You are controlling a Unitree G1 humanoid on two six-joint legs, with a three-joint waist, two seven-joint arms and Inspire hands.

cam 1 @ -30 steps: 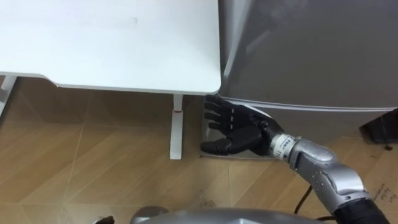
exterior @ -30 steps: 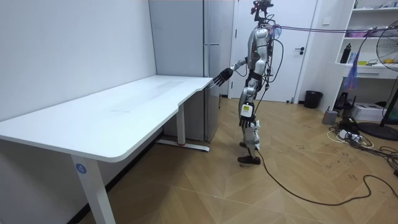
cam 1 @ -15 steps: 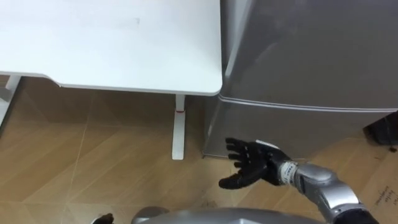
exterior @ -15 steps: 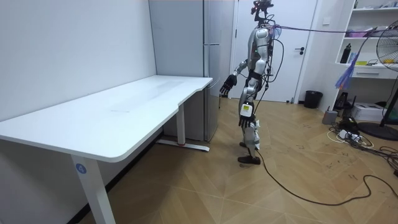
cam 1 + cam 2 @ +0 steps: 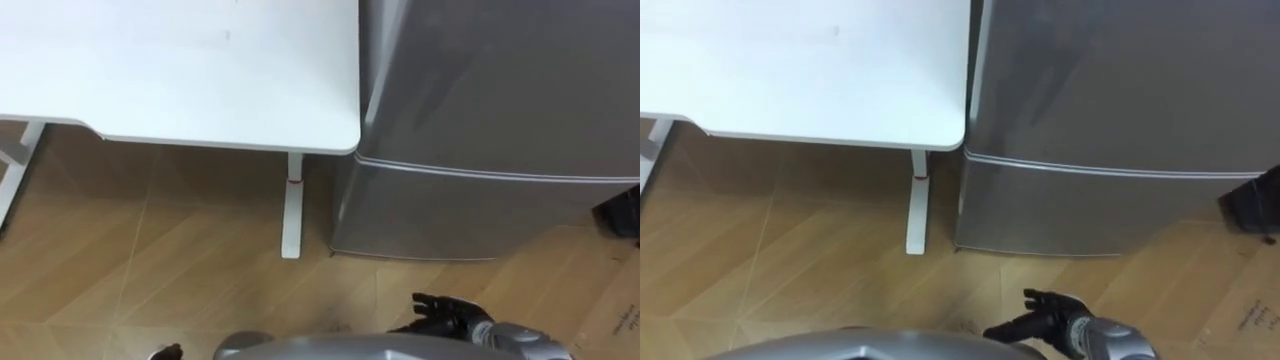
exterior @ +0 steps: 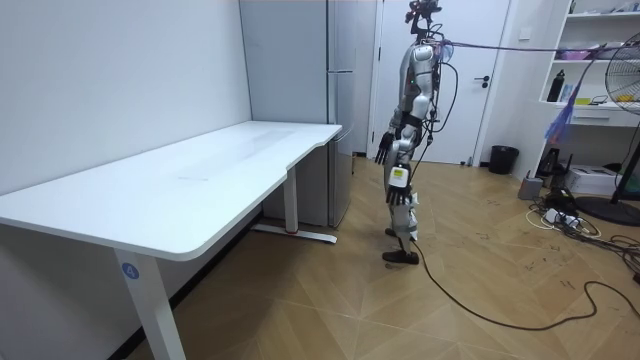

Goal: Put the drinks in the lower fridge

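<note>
We stood facing the tall silver fridge on the right. The white bench lay to the left, its near right corner just beside the fridge. The fridge's lower door sat shut below the seam. Our right hand hung low and near, fingers spread, holding nothing.

The white desk stands on a wooden parquet floor. One white leg meets the boards just beside the grey fridge. The fridge stands on the same floor, close against the desk's rounded corner. In the room view a dark bin sits on the floor by the door, and loose cables lie further to that view's right.
</note>
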